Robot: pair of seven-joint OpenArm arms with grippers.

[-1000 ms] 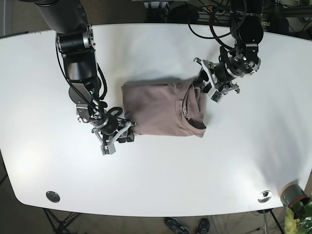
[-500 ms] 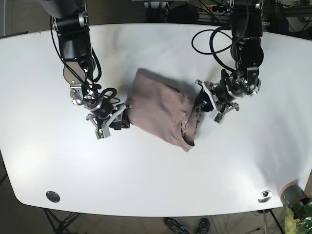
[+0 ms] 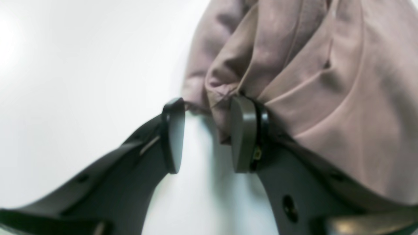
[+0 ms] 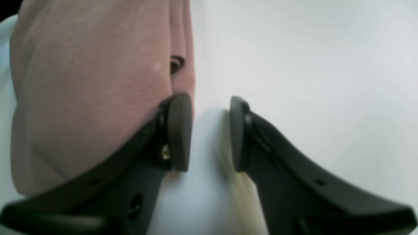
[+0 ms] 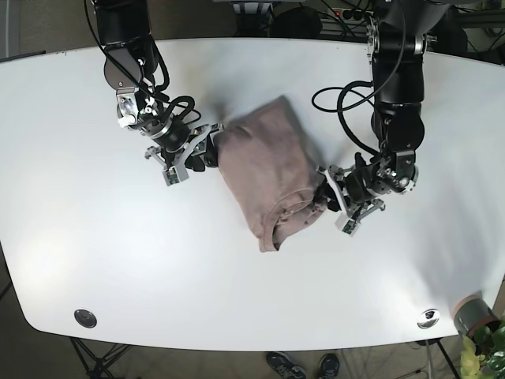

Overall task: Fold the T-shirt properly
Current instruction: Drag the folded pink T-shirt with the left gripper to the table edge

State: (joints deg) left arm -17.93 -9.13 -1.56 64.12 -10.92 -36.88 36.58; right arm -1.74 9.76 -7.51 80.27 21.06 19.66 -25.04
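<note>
The mauve folded T-shirt (image 5: 272, 178) lies slanted on the white table (image 5: 118, 253), collar end toward the front. My left gripper (image 5: 330, 199) is at the shirt's lower right edge. In the left wrist view it (image 3: 208, 101) is open. Bunched cloth (image 3: 310, 81) drapes over the outer side of its right finger (image 3: 243, 133), and white table shows in the gap. My right gripper (image 5: 207, 151) is at the shirt's upper left edge. In the right wrist view it (image 4: 207, 99) is open, with the shirt (image 4: 91, 81) lying over its left finger (image 4: 178, 130).
Two round metal discs (image 5: 85, 317) (image 5: 428, 317) sit near the table's front edge. A pot with a plant (image 5: 473, 316) stands off the front right corner. Cables (image 5: 339, 79) hang by the arm on the view's right.
The shirt has turned clockwise, and its collar end swung from the right toward the front. The left gripper moved down the view and the right gripper moved up, both staying at the shirt's edges.
</note>
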